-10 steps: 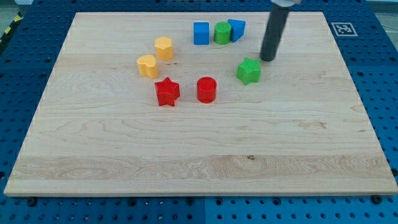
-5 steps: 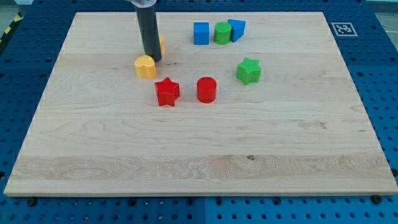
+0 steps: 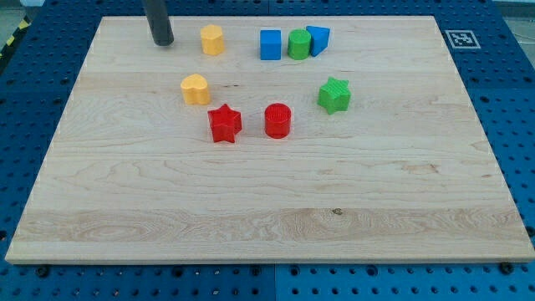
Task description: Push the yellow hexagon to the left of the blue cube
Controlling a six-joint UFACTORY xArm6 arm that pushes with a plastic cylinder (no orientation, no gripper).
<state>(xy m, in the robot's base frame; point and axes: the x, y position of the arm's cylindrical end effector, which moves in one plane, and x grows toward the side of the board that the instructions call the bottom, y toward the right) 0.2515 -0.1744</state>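
Observation:
The yellow hexagon (image 3: 212, 39) stands near the view's top, left of the blue cube (image 3: 270, 44) with a gap between them. My tip (image 3: 162, 42) rests on the board left of the yellow hexagon, apart from it. A green cylinder (image 3: 298, 43) and a second blue block (image 3: 318, 39) sit in a row right of the blue cube.
A yellow heart (image 3: 196, 89) lies below the hexagon. A red star (image 3: 225, 124) and a red cylinder (image 3: 277, 120) sit near the middle. A green star (image 3: 334, 94) is to their right. The wooden board (image 3: 267, 217) lies on a blue perforated table.
My tip swung from the right of the green star across to the yellow blocks, then up and left. The yellow hexagon moved up toward the view's top, level with the blue cube.

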